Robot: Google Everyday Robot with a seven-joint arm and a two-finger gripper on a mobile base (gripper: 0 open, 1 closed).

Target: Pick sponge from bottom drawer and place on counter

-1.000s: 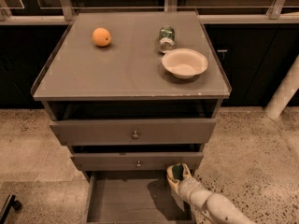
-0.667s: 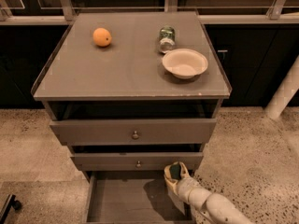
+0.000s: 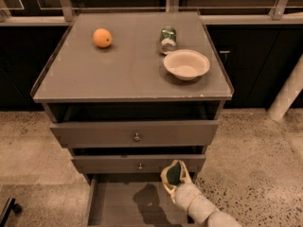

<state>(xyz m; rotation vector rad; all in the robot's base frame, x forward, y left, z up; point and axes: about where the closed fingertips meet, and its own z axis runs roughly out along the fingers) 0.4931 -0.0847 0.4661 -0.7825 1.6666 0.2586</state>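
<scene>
My gripper (image 3: pixel 173 175) is shut on the small dark green sponge (image 3: pixel 174 173) and holds it above the open bottom drawer (image 3: pixel 113 207), just in front of the middle drawer's right end. The arm comes in from the lower right. The drawer's flat grey floor carries the gripper's shadow. The counter (image 3: pixel 128 65) is the broad grey cabinet top higher up in the view, well above the gripper.
On the counter stand an orange fruit (image 3: pixel 102 38) at the back left, a green drink can lying at the back right, and a pale bowl (image 3: pixel 186 64) in front of it. Two knobbed drawers (image 3: pixel 136 134) stand slightly pulled out. A white pole (image 3: pixel 287 93) stands at the right.
My gripper has risen a little with the sponge in it and shifted slightly left, up toward the middle drawer's front. Nothing on the counter has moved.
</scene>
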